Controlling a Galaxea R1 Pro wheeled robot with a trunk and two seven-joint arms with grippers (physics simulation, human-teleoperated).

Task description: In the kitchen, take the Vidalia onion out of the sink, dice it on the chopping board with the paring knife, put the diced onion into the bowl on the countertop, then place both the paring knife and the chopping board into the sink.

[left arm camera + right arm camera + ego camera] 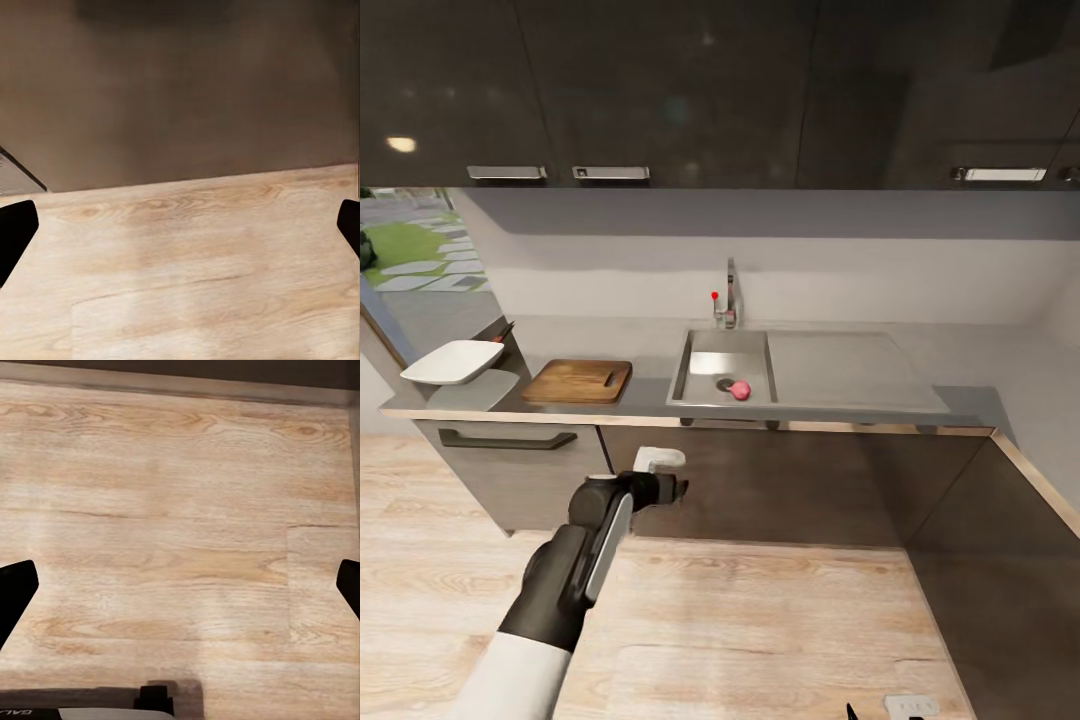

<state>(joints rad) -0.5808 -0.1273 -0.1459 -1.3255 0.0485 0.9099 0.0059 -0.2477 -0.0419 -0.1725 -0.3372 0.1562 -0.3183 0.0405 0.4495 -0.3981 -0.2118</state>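
The pinkish-red Vidalia onion (740, 390) lies in the grey steel sink (700, 385), next to the round drain and below the chrome tap (729, 296). Left of the sink, the brown chopping board (578, 381) rests on the grey countertop (650, 345). The white bowl (453, 361) stands at the counter's left end. Behind it lies a slim dark object with a red part, apparently the paring knife (503, 332). My left arm (595, 530) is held low in front of the cabinets. My left gripper (180, 232) is open over the wooden floor. My right gripper (180, 592) is open too, also over floor.
Dark cabinet fronts (760, 485) run under the counter, with a bar handle (507, 439) at the left. A flat drainboard (850, 368) extends right of the basin. Dark wall cupboards (710, 90) hang above. A dark cabinet side (1000, 560) juts out at the right. Light wooden floor (760, 630) lies before me.
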